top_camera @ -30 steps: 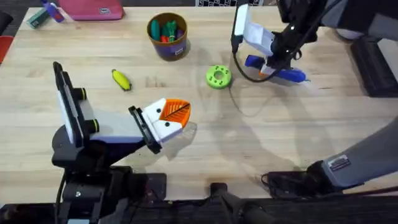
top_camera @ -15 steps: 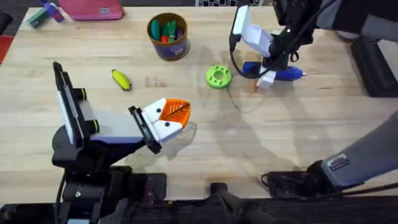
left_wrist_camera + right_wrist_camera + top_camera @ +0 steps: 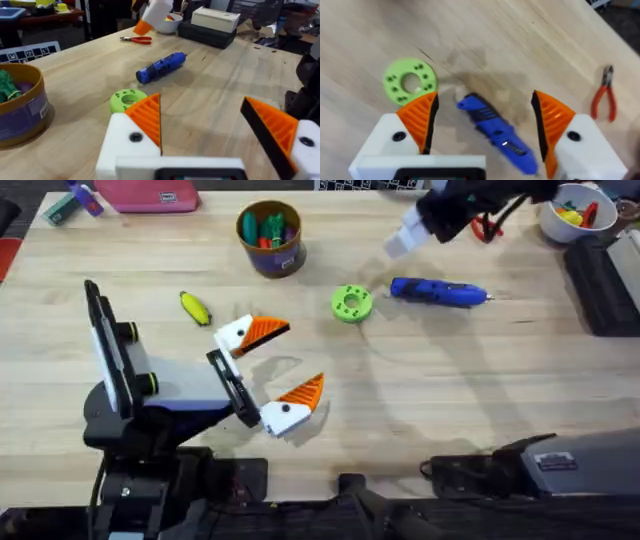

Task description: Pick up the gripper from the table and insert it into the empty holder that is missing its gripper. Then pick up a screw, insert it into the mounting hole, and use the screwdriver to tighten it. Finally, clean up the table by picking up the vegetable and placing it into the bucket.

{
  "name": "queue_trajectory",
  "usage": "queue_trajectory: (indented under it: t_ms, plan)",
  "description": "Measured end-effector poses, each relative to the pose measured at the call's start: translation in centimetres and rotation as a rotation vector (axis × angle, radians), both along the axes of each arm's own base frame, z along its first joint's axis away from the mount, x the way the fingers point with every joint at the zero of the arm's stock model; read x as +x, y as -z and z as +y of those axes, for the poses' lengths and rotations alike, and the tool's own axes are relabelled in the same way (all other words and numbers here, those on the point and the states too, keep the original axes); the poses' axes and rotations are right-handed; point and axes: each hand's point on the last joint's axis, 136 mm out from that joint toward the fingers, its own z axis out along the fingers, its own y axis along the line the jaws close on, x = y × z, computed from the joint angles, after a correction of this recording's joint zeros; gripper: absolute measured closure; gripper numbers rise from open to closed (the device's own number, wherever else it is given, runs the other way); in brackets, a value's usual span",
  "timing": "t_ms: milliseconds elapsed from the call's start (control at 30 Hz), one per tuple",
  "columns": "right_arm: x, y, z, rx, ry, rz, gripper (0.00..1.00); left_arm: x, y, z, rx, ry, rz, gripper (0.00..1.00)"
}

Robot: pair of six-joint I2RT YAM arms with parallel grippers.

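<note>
**Colleague:** What has changed since one second ago?

**Me:** Two things. My left pincer was pressed together and now stands wide spread, holding nothing. My right pincer was down at the screwdriver; now it is lifted away, also spread and empty, and the screwdriver lies alone on the surface.

**Colleague:** And for the cleaning?

**Me:** I go from left to right. The vegetable lies on the surface, to the left of the left pincer and farther from the bases. Its long axis runs diagonally, with the far end more to the left. The bucket stands beyond it, a little to the right, and already holds green and orange pieces. Then come the green disc and the screwdriver just beside it, its long axis across the surface. I judge the left arm is clearly nearer to the vegetable.

**Colleague:** The count?

**Me:** One vegetable, one bucket, one disc, one screwdriver, two pincers.
</note>
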Motion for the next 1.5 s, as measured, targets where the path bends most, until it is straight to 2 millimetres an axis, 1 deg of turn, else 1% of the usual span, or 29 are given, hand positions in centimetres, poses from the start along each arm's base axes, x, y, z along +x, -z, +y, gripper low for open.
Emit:
queue_trajectory:
  t_ms: [67,133,267,333,433,533,600,667,767,867,967,1033,1100,1167,1267,1400,1433,1500]
  plan:
    - [-1.3,-0.9,0.0,0.066,0.09,0.032,0.008,0.0,0.0,0.0,-0.005,-0.002,0.008,0.015]
    - [-3.1,-1.4,-0.3,0.113,0.166,0.083,0.008,0.2,0.0,0.2,-0.014,-0.017,0.023,0.015]
    - [-6.0,-2.5,-0.7,0.168,0.233,0.143,0.008,1.1,-0.2,1.1,-0.019,-0.102,0.072,0.016]
    - [-7.0,-3.9,-0.8,0.2,0.249,0.124,0.008,1.5,-0.4,1.7,-0.007,-0.159,0.112,0.016]
    - [-8.6,-5.7,-1.1,0.249,0.262,0.074,0.008,1.7,-1.5,2.8,0.038,-0.246,0.187,0.015]
    - [-10.9,-6.7,-1.6,0.295,0.273,0.03,0.008,2.2,-3.7,4.2,0.099,-0.339,0.244,0.015]
    - [-12.7,-6.5,-2.1,0.317,0.286,0.015,0.009,2.6,-5.1,5.1,0.144,-0.397,0.293,0.015]
    - [-14.4,-5.9,-2.5,0.332,0.296,0.012,0.008,3.2,-5.7,6.1,0.191,-0.452,0.364,0.015]
    - [-16.6,-4.2,-3.1,0.339,0.31,0.02,0.008,4.5,-6.2,7.3,0.259,-0.518,0.465,0.015]
    - [-18.2,-2.6,-3.7,0.34,0.323,0.031,0.008,6.2,-6.4,8.1,0.303,-0.549,0.533,0.015]
    - [-19.3,-1.6,-4.2,0.338,0.338,0.042,0.008,7.6,-6.4,8.4,0.329,-0.565,0.579,0.016]
    - [-19.6,-1.4,-4.3,0.338,0.34,0.044,0.008,8.3,-6.3,8.8,0.343,-0.581,0.599,0.015]
    - [-19.6,-1.4,-4.3,0.339,0.339,0.041,0.008,8.7,-6.1,9.8,0.356,-0.639,0.644,0.015]
    - [-19.6,-1.4,-4.3,0.339,0.339,0.04,0.008,8.9,-5.6,11.5,0.363,-0.735,0.733,0.016]
    - [-19.5,-1.4,-4.3,0.341,0.34,0.04,0.008,9.5,-4.6,14.8,0.372,-0.88,0.881,0.015]
    - [-19.5,-1.4,-4.3,0.342,0.342,0.04,0.008,11.6,-3.0,18.6,0.364,-1.003,1.032,0.015]
    - [-19.5,-1.4,-4.3,0.342,0.341,0.04,0.008,12.3,-2.4,19.7,0.363,-1.027,1.072,0.015]
    - [-19.5,-1.4,-4.3,0.341,0.342,0.04,0.008,13.3,-1.1,21.1,0.364,-1.054,1.142,0.015]
